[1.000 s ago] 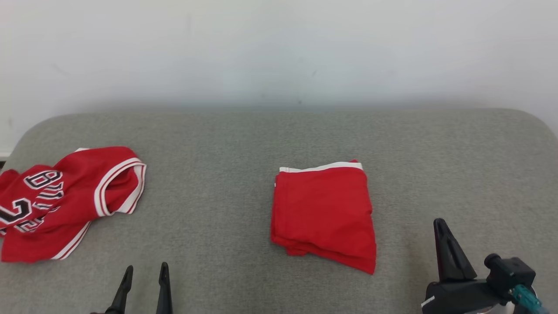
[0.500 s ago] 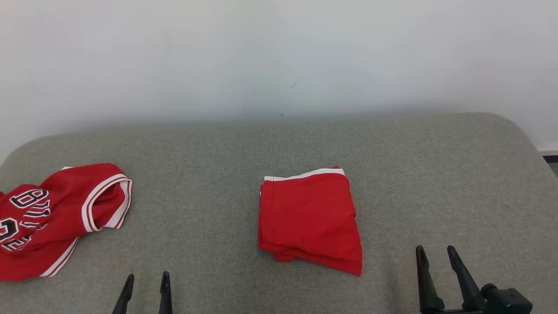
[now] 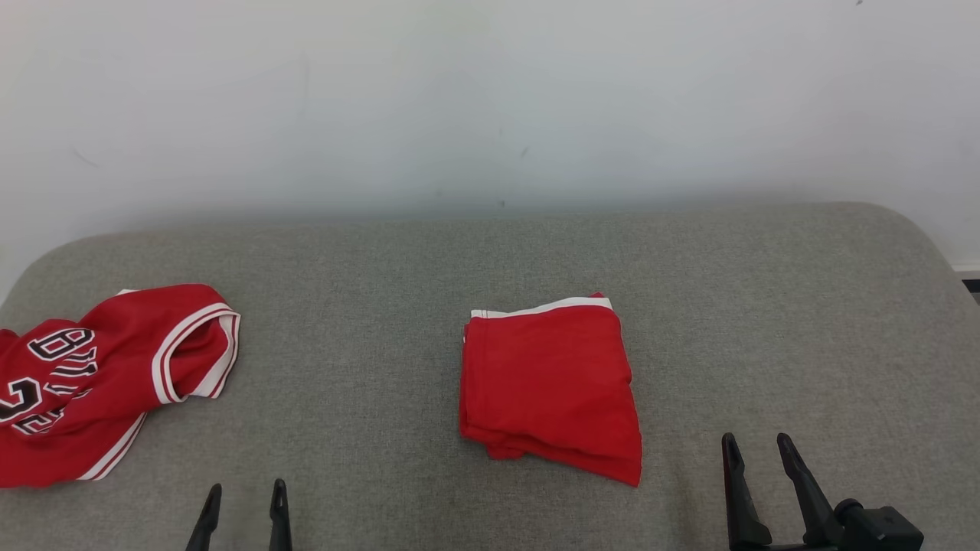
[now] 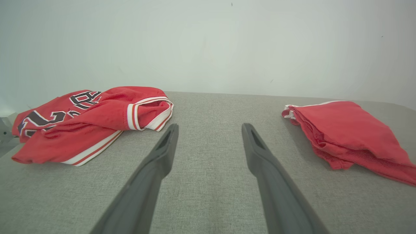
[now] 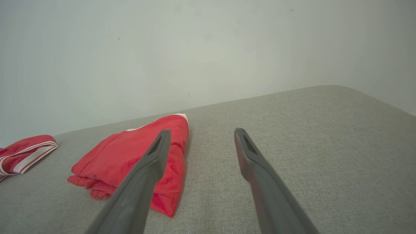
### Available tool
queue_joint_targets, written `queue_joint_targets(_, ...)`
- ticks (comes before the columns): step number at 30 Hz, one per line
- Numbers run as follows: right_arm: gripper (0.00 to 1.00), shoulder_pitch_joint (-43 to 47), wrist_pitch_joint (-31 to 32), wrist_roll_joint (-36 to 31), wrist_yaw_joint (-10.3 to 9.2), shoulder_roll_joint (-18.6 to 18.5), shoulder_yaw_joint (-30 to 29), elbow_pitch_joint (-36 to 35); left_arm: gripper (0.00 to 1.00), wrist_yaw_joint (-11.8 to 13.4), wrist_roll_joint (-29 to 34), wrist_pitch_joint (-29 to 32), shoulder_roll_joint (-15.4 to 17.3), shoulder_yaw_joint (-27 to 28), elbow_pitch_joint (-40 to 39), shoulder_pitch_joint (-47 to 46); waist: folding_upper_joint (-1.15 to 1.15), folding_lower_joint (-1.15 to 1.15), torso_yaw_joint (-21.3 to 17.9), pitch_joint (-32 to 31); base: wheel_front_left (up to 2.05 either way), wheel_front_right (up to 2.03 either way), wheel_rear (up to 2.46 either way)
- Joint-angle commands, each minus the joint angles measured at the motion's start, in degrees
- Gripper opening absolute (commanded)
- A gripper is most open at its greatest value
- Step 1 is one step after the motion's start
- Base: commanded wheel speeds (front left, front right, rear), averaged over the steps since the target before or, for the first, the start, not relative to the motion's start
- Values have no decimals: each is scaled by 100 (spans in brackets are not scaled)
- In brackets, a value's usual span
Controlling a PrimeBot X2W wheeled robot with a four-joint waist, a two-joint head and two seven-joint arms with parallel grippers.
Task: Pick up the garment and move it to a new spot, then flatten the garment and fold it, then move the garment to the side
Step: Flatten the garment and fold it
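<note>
**Fingers spread on both sides, folded garment mid-counter**

Nearest you, the left gripper (image 3: 246, 491) sits at the lower left of the head view. Its fingers are apart and hold nothing, and bare grey counter (image 3: 360, 436) shows between them. At the lower right, the right gripper (image 3: 755, 444) has its fingers spread too and is just as empty, clear of any cloth.

Further out, the garment (image 3: 547, 383) lies folded in the middle of the counter. It is a red stack with a white band along its far edge, and its near right corner points toward the right gripper.

Well apart from it, at the counter's left end, a red jersey (image 3: 99, 375) lies crumpled. White-striped trim and black lettering show, and the view's edge cuts part of it off.

Behind it all you have a plain pale wall (image 3: 490, 99).
</note>
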Motion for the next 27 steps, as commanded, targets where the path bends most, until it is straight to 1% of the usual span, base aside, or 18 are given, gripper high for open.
queue_joint_targets(1,100,-44,-7,-53,-9,24,-5,-6,100,31,63,-7,-2,60,-44,81,0,0,11,4,0,0,0)
queue_joint_targets(4,100,-67,-7,-73,-9,24,-12,7,100,50,82,-7,-2,135,-66,75,0,0,18,8,0,0,0)
queue_joint_targets(8,100,-75,-7,-100,-9,28,-30,27,100,-23,137,-7,-3,241,-64,54,0,0,30,10,0,0,0)
queue_joint_targets(27,100,-54,-7,-107,-9,47,-68,117,100,-79,187,-7,-3,272,-16,68,0,0,55,12,0,0,0)
